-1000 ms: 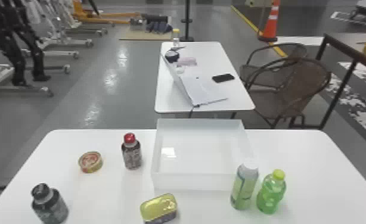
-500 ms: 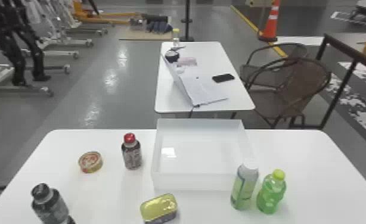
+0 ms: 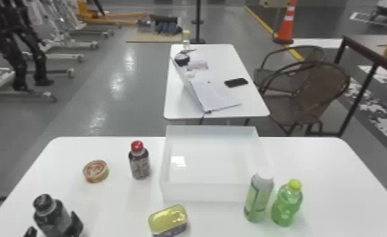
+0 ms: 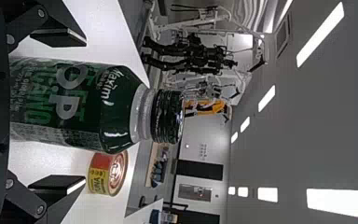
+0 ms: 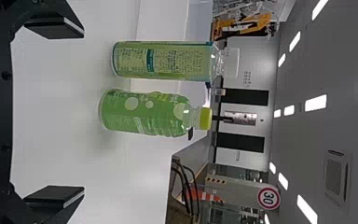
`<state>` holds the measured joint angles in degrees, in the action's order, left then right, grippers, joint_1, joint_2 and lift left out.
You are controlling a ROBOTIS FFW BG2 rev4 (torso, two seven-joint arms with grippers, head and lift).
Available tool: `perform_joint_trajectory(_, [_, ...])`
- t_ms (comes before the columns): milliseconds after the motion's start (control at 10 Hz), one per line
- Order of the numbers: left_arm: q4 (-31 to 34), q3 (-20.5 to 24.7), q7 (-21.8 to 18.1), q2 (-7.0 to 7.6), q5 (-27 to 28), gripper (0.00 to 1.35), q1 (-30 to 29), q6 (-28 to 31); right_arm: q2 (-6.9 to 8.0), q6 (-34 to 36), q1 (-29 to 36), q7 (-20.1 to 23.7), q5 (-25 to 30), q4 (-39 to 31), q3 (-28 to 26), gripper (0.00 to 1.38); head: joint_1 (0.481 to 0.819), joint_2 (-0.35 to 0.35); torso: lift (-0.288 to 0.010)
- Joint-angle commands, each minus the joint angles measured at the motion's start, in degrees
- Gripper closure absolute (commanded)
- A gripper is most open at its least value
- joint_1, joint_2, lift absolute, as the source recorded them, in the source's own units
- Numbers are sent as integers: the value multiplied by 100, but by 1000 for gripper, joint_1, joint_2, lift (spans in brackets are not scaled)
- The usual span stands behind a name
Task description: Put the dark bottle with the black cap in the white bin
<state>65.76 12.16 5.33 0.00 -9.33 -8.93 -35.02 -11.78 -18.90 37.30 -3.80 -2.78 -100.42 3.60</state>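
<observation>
Black-capped dark bottle (image 4: 77,102) upright between left fingers (image 4: 58,38), spread wide either side, likely so they can close on its body; right fingers (image 5: 52,195) wide too, yellow-capped green bottle (image 5: 142,113) beyond them

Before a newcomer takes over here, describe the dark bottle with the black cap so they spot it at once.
On the nearer white table, go left from the white bin, past the red-capped bottle, to the round can. Nearer the robot stands the dark bottle, between the open fingers of the left hand. Its black cap sets it apart from the red-capped one.
</observation>
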Motion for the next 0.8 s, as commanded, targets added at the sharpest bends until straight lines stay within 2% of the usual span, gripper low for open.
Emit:
perform_joint_trajectory(0, [-116, -29, 126, -15, 36, 262, 111, 13, 9, 0, -12, 11, -4, 14, 0, 113, 549, 0, -100])
perform_joint_trajectory(100, [-116, -29, 161, -15, 19, 466, 111, 83, 26, 0, -12, 19, -12, 14, 0, 114, 549, 0, -100])
perform_joint_trajectory(200, [-116, -64, 205, -15, -96, 860, 102, 180, 26, 0, -12, 28, -12, 14, 0, 113, 549, 0, -100])
perform_joint_trajectory(300, [-99, -91, 223, -15, -52, 973, 76, 206, 26, 0, -12, 28, -21, 14, 0, 113, 549, 0, -100])
perform_joint_trajectory(500, [68, -196, 223, -15, -17, 973, 14, 224, 26, 0, -21, 46, -21, 23, 0, 114, 549, 0, -100])
perform_joint_trajectory(700, [1457, -407, 223, -15, 247, 973, -407, 699, 35, 0, -30, 63, -21, 32, 0, 114, 549, 0, -100])
